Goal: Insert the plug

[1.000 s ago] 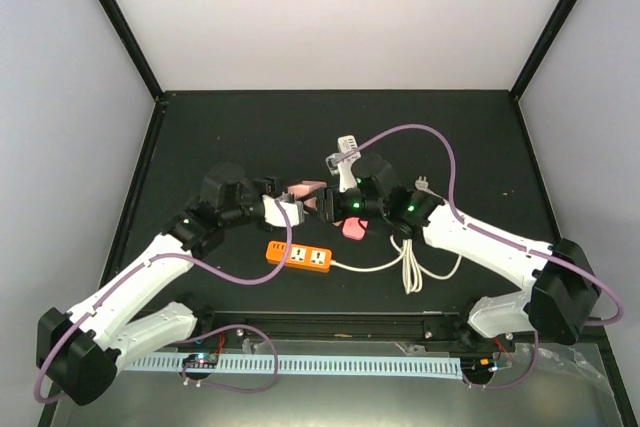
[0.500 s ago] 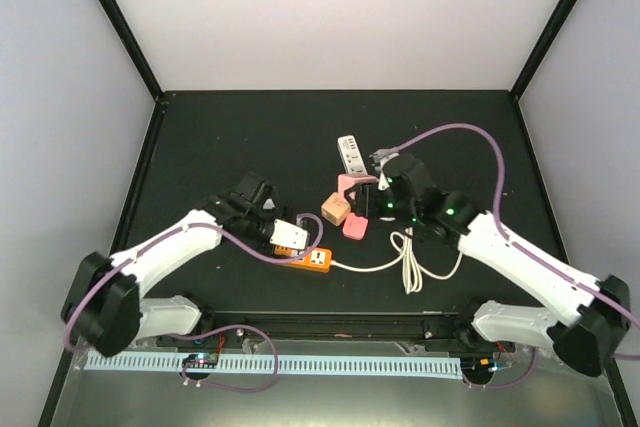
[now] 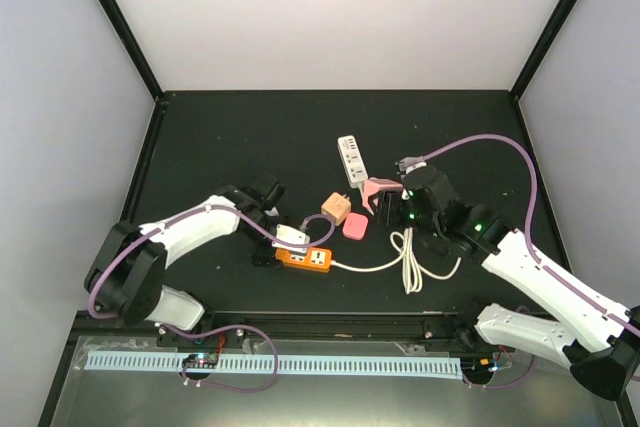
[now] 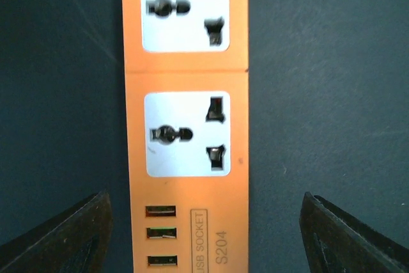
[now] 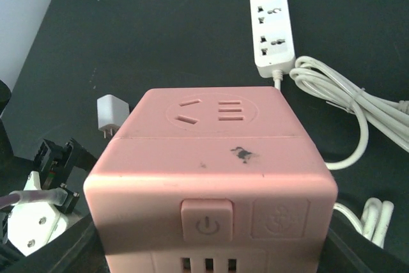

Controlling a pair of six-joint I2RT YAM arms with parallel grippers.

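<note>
My right gripper point(image 3: 388, 194) is shut on a pink cube socket point(image 3: 379, 190), held right of the table's middle. In the right wrist view the pink cube socket point(image 5: 211, 158) fills the space between the jaws of the right gripper point(image 5: 211, 250), power button facing the camera. A small white two-pronged plug point(image 5: 112, 114) lies on the mat beyond it. My left gripper point(image 3: 290, 243) hangs open over the left end of the orange power strip point(image 3: 306, 258). In the left wrist view the orange power strip point(image 4: 188, 158) runs between the spread jaws of the left gripper point(image 4: 201, 228), untouched.
A white power strip point(image 3: 351, 158) lies at the back centre, and its bundled white cable point(image 3: 411, 265) lies near the right arm. A peach cube point(image 3: 335, 209) and a flat pink block point(image 3: 354, 228) sit between the arms. White walls edge the mat.
The grippers parted from the middle. The left arm swung down to the orange strip and opened, leaving the peach cube on the mat. The right gripper carried the pink cube rightward.
</note>
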